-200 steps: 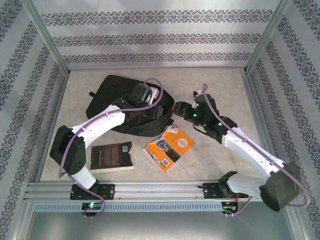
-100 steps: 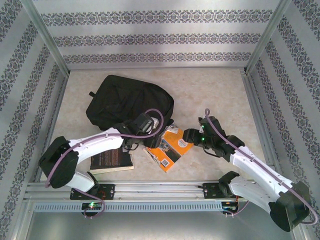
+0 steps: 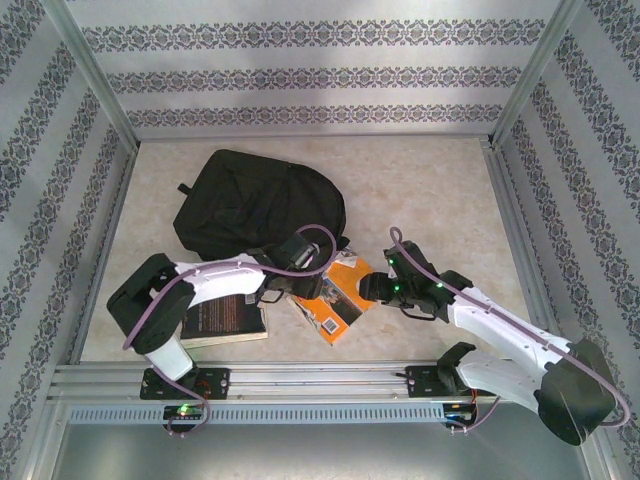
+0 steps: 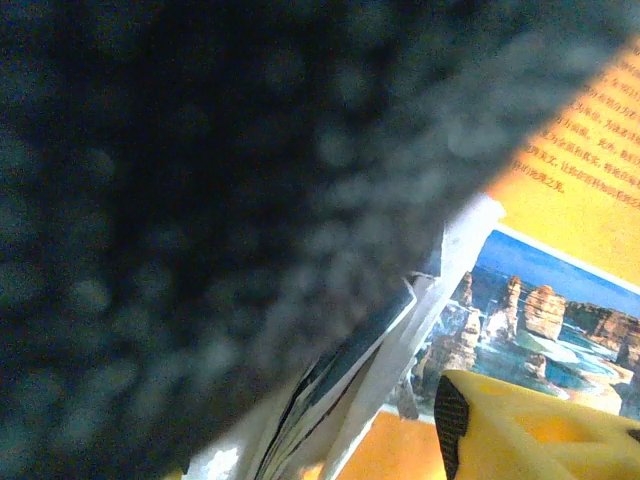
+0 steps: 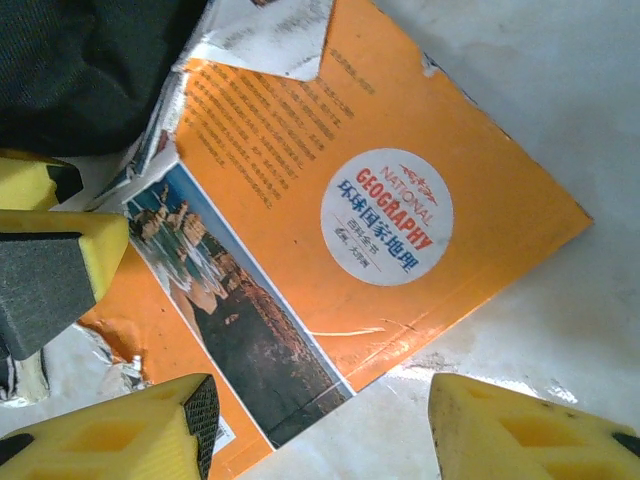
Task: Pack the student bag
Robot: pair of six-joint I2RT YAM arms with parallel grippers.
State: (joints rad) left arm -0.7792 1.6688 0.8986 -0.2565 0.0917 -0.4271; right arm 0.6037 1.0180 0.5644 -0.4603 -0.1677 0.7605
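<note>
The student bag is a large black backpack lying at mid-left on the table. An orange geography book lies against its near right edge. My left gripper sits where bag and book meet. In the left wrist view, blurred black bag fabric drapes close over the lens and one yellow finger stands far to the side, so the jaws are open. My right gripper is open over the book's near right corner. The left gripper's fingers show beside the book there.
A dark-covered book lies flat near the left arm's base. Torn white paper edges stick out under the bag fabric by the orange book. Bare table stretches to the right of the bag. Patterned walls enclose the table.
The left gripper came down from over the bag to its near edge by the orange book. The right gripper came down and toward me to the book's right corner.
</note>
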